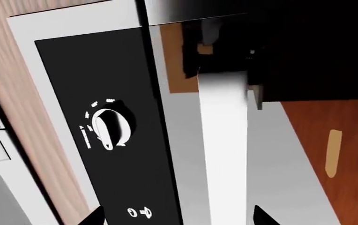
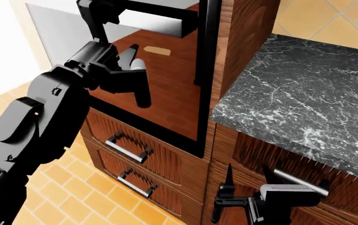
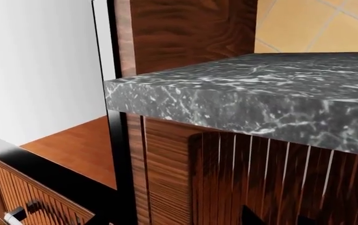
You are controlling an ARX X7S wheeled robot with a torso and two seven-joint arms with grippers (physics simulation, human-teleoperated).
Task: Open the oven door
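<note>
So the left gripper is sitting right up against the oven door near its top edge; the silver bar handle is running between its fingertips, but I can't tell if they're actually clamped. The right gripper is hanging low by the marble counter, fingers apart and empty. My worry is it slipping off that smooth bar mid-pull if the grip is loose.

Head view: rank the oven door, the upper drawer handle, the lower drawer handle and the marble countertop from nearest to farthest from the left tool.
1. Oven door: right at the left tool, behind it.
2. Upper drawer handle: below the door.
3. Lower drawer handle: further down. The countertop, off to the right, is too close to the upper drawer handle to rank.
</note>
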